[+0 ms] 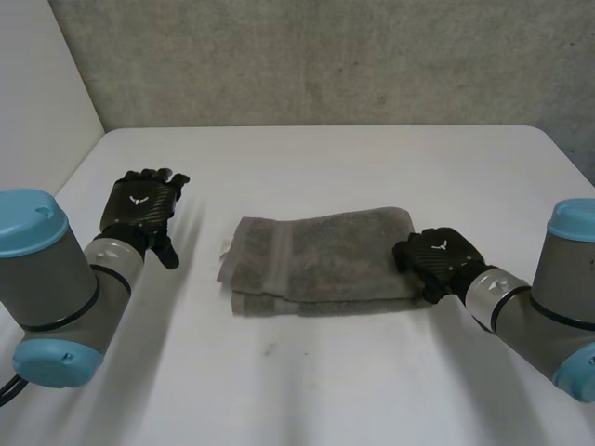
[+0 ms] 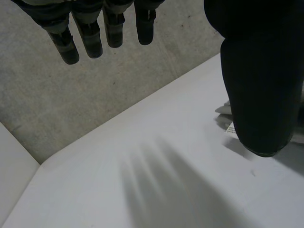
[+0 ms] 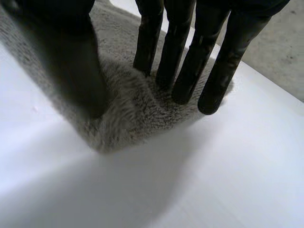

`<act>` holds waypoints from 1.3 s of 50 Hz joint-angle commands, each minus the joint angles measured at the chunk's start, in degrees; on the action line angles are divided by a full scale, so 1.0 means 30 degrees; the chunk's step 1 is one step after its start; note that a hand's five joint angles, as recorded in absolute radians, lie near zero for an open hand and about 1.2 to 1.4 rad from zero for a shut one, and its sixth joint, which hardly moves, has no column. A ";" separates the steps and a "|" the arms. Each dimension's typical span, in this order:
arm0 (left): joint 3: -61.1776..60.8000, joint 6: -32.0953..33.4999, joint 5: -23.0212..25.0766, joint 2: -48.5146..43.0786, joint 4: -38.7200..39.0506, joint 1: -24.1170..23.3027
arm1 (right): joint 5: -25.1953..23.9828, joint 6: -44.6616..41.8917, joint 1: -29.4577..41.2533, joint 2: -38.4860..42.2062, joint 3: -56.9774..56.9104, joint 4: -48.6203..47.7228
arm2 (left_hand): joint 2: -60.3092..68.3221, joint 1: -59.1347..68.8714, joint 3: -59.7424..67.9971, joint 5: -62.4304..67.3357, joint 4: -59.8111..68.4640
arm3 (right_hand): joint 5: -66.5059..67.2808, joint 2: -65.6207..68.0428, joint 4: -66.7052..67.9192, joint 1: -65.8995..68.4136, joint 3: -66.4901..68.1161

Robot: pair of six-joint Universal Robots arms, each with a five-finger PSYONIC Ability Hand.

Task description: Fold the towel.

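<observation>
One end of towel lies beneath right hand.

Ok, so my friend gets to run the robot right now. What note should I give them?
Left hand: open, fingers straight, holding nothing, above the white table, apart from the towel's left end.
Right hand: partly closed, bent fingers and thumb at the towel's right end.
Grey towel: mid-table, lying folded in layers.
Done: at least one fold.
Left: perhaps another fold; the left-end edges look uneven.
</observation>
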 commanded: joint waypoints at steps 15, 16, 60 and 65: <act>0.0076 -0.0051 -0.0056 0.0319 0.0048 -0.0103 | 0.0409 -0.7412 -0.1066 -0.2288 0.0015 -0.0126 | 0.0187 -0.0008 0.0143 -0.0511 0.0141 | 0.8227 0.7884 0.8224 0.7963 0.8188; 0.0078 -0.0051 -0.0056 0.0320 0.0048 -0.0104 | 0.0409 -0.7416 -0.1064 -0.2289 0.0010 -0.0126 | 0.0187 -0.0008 0.0143 -0.0511 0.0141 | 0.8227 0.7884 0.8224 0.7963 0.8188; 0.6142 -0.3858 -0.0642 -0.4480 -0.3613 -0.5317 | 0.1141 0.6031 0.3007 0.1690 -0.5404 0.2154 | 0.0371 0.0175 0.0326 -0.0328 0.0325 | -1.5107 -1.5449 -1.5109 -1.5370 -1.5146; 0.6113 -0.3830 -0.0729 -0.5829 -0.3848 -0.5465 | 0.1258 0.5885 0.3563 0.3653 -0.6928 0.2890 | 0.0762 0.0567 0.0718 0.0064 0.0717 | -1.5107 -1.5449 -1.5109 -1.5370 -1.5146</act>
